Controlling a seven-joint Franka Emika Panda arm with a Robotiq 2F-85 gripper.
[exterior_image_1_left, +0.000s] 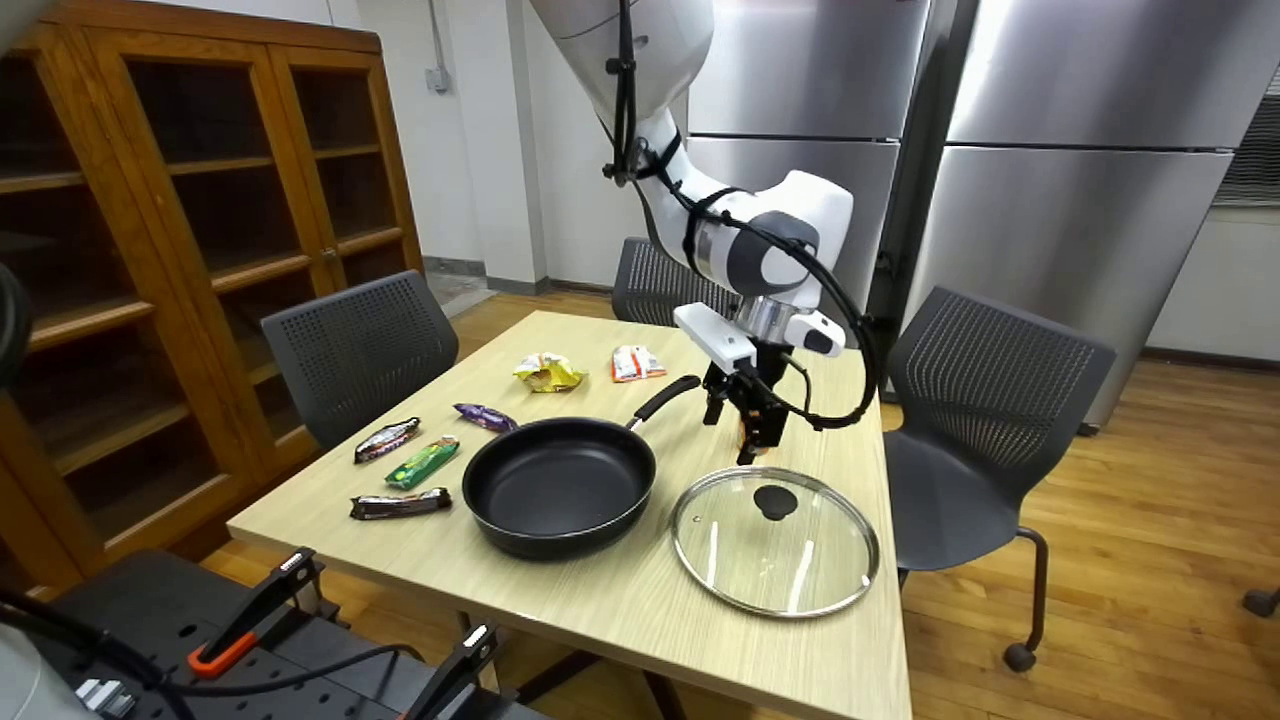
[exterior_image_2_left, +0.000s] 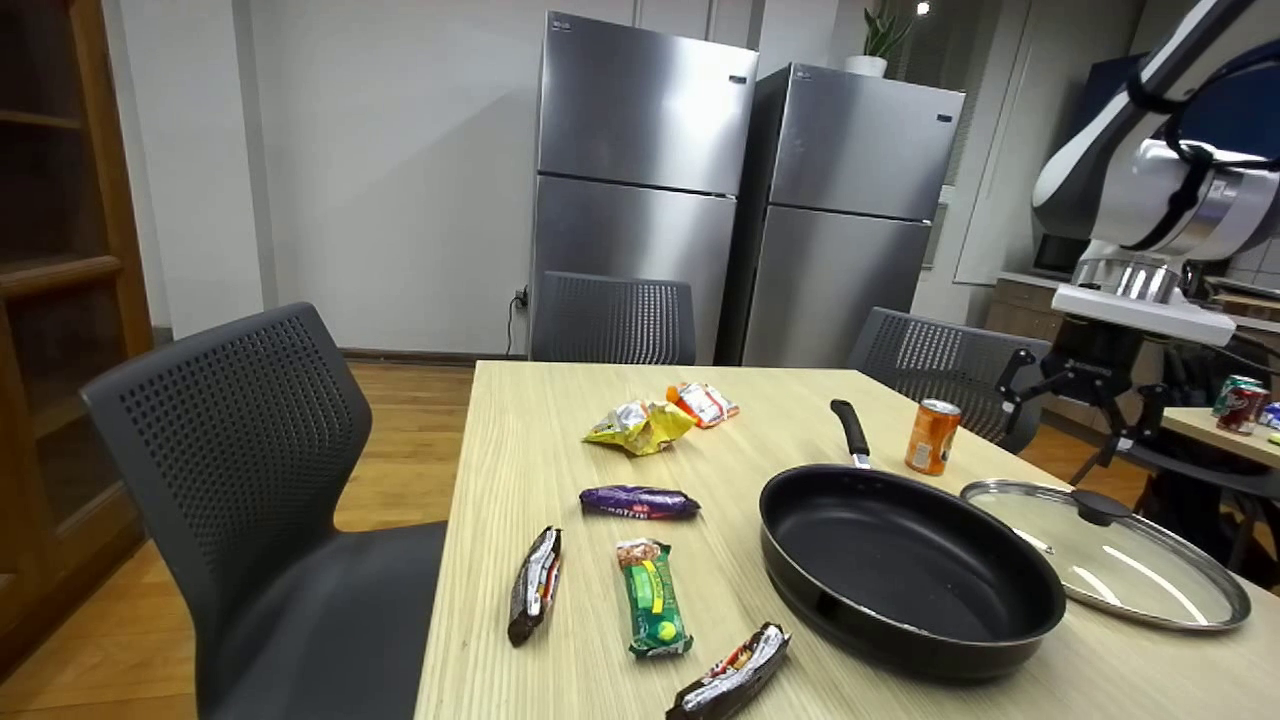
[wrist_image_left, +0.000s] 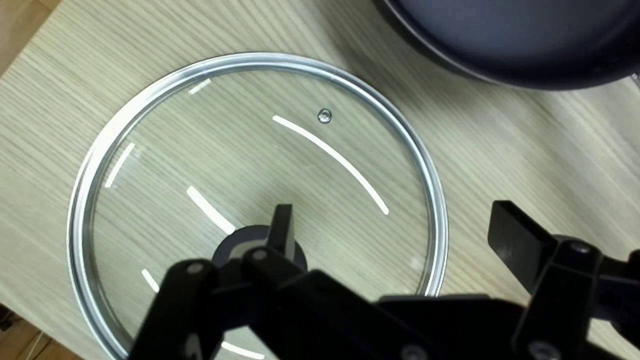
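Over the table (wrist_image_left: 40, 165), hovering near the glass lid (wrist_image_left: 260, 155), wrist-view left, with claw (wrist_image_left: 392, 225) spread wide, seemingly lining up, likely needing centring over its knob (wrist_image_left: 235, 242) before gripping.

"How does the lid (wrist_image_left: 265, 170) look?"
"Like glossy glass, with a smooth, shiny metal rim (wrist_image_left: 257, 59)."
"And the pan (wrist_image_left: 530, 35), at two o'clock from it in the wrist view?"
"Matt inside, glossier on its outer wall (exterior_image_2_left: 890, 642)."
"The table (wrist_image_left: 492, 155)?"
"Wood-grained, smooth, with a low sheen."
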